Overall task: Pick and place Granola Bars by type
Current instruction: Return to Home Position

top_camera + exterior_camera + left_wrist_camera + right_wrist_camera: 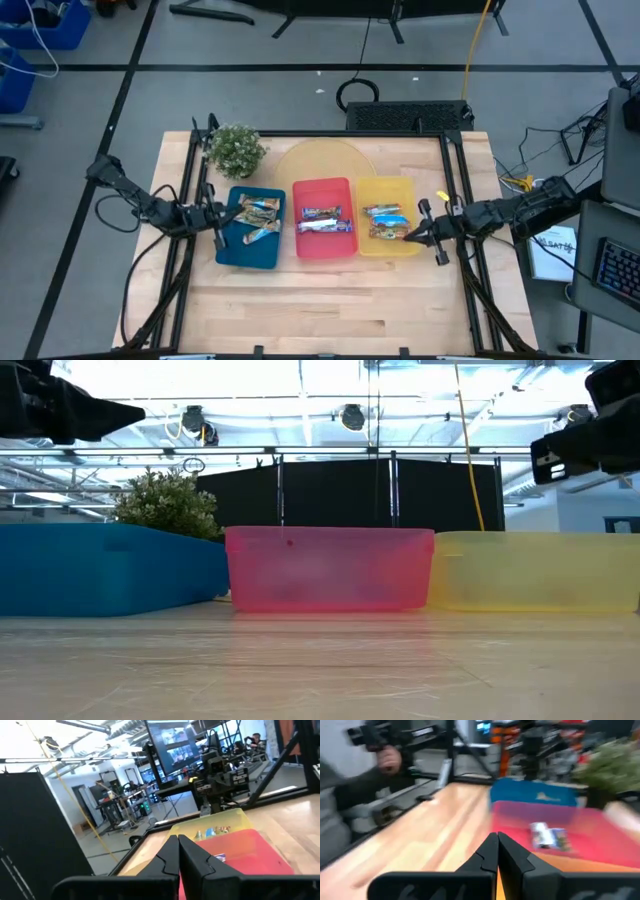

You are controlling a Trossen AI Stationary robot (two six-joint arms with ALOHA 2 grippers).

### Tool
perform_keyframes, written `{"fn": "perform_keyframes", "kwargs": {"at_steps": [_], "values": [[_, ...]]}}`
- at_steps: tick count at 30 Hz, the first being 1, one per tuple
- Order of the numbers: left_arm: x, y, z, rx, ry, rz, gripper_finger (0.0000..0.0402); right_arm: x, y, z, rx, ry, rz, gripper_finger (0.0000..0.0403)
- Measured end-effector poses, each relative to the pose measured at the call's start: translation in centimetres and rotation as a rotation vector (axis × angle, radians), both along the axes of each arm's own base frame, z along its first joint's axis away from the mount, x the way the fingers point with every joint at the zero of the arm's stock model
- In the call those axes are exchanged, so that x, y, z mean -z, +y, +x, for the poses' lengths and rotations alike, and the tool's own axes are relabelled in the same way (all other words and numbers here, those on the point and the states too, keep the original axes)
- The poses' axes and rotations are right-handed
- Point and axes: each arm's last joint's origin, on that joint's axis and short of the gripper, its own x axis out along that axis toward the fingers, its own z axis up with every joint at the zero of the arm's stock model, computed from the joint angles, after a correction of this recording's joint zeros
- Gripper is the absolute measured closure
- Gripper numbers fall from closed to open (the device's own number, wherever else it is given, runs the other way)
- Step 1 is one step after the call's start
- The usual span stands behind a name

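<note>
**Bars in three bins, both arms holding nothing**

The Granola Bars (324,220) all lie inside three bins. The bins stand side by side in a row in the middle of the wooden tabletop (320,300). Seen from above, the blue bin (235,252) is on the left, the red bin (322,190) is in the middle, and the yellow bin (385,186) is on the right.

The blue bin holds a few bars with tan and dark wrappers. The red bin holds two bars lying flat, one just above the other in the picture. The yellow bin holds a small pile of bars with blue and orange on them. I can see three in that pile.

The left gripper (222,214) is at the left edge of the blue bin and points toward the bins. Its fingers (167,856) are pressed tight together with nothing between them.

The right gripper (407,237) is at the right edge of the yellow bin and points back toward the bins. Its fingers (487,851) are also squeezed together and hold nothing.

A small green plant (236,148) stands behind the blue bin. A person's hand (391,757) shows blurry beyond the table.
</note>
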Motion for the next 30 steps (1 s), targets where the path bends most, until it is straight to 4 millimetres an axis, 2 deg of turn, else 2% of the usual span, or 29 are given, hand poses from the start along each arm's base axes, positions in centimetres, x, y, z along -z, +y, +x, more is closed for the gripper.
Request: {"fn": "perform_keyframes", "kwargs": {"at_steps": [12,19,30], "values": [[-0.5,0.4,0.0,-0.075,-0.022,0.039,0.0396,-0.3,-0.8,0.0,0.302,-0.042,-0.049,0.0403],[0.6,1.2,0.4,-0.138,0.044,-0.043,0.0395,-0.2,-0.8,0.1,0.306,-0.033,-0.057,0.0403],[1.7,1.7,0.7,-0.175,0.103,-0.125,0.0392,-0.4,-0.8,0.1,0.312,-0.04,0.075,0.0403]]}}
